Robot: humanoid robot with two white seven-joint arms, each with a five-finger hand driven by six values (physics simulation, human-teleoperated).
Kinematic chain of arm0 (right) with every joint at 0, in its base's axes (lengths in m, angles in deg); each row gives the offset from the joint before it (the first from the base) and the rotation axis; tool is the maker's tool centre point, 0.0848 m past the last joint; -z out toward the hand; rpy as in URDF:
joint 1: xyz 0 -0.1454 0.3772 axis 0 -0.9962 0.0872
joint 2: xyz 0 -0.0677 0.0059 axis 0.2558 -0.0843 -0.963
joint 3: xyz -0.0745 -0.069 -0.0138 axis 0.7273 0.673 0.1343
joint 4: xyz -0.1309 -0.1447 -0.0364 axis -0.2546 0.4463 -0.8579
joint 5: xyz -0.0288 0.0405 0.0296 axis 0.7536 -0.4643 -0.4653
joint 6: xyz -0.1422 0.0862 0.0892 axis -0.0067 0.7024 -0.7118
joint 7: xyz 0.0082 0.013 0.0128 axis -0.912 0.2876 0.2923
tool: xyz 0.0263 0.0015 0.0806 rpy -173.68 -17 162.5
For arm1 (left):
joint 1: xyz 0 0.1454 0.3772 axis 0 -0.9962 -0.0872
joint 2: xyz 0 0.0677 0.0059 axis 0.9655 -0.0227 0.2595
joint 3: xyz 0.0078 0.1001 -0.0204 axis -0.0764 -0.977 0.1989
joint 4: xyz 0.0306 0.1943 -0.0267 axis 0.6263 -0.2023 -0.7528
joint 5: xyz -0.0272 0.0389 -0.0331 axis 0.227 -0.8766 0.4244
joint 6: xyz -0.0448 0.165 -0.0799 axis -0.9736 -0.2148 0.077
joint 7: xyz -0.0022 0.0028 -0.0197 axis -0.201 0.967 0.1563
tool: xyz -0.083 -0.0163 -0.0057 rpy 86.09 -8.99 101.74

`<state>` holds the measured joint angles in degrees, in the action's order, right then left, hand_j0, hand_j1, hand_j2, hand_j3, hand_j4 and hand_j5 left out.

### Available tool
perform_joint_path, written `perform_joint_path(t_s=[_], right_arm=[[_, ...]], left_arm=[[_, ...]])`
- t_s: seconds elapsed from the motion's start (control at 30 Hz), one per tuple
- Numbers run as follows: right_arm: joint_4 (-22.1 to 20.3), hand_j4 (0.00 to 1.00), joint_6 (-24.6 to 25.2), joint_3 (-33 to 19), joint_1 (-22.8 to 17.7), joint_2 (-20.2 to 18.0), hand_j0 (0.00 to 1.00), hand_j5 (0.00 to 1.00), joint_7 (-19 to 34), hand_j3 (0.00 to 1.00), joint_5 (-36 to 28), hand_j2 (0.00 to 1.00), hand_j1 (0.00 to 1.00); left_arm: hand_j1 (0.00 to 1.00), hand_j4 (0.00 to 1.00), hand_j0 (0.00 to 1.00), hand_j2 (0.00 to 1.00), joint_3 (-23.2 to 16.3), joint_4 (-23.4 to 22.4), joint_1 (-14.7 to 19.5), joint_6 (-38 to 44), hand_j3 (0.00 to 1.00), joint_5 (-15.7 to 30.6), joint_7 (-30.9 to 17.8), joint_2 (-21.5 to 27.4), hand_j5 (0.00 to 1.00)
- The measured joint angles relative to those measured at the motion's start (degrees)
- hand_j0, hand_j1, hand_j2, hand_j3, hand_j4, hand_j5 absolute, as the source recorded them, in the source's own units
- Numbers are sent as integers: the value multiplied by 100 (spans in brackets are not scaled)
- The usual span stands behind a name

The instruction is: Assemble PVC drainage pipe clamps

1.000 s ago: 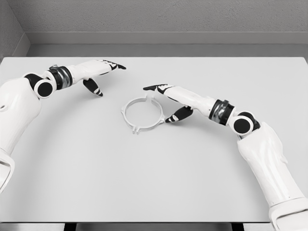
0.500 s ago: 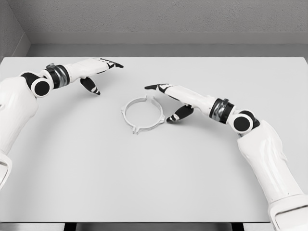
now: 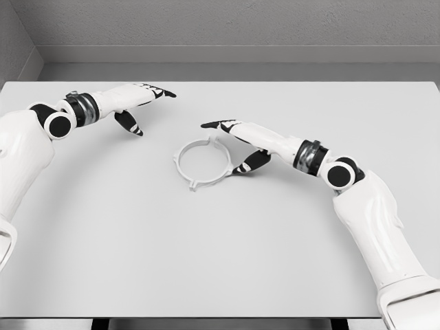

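A white pipe clamp ring [image 3: 203,163] lies flat on the white table [image 3: 220,261], a little left of the frame's centre and slightly above the middle. It is a thin round hoop with small tabs sticking out at its upper right and at its lower edge, and the bare table shows through its middle.

The right hand [image 3: 244,141] reaches in from the right side of the frame, its arm rising from the lower right corner and bending at the dark wrist joint. Its fingers [image 3: 216,125] are stretched out and relaxed, pointing toward the upper left, with the black tips just above the ring's upper right tab. The thumb [image 3: 249,163] hangs lower, its dark tip just beside the ring's right edge. Whether it touches the ring cannot be told. The hand grips nothing.

The left hand [image 3: 134,103] sits in the upper left of the frame, well apart from the ring. Its fingers are extended toward the right, the thumb dropping down and away from them, and it holds nothing. Its arm enters from the left edge.
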<state>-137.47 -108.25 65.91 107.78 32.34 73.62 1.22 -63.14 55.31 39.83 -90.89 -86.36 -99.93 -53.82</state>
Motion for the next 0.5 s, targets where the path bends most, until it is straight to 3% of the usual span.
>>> perform_joint_path(t_s=[0.5], right_arm=[[0,100,0,4,53,88,100,100,-1,100,56,100,100]], left_arm=[[100,100,100,100,0,0,18,0,100,6,0,101,100]])
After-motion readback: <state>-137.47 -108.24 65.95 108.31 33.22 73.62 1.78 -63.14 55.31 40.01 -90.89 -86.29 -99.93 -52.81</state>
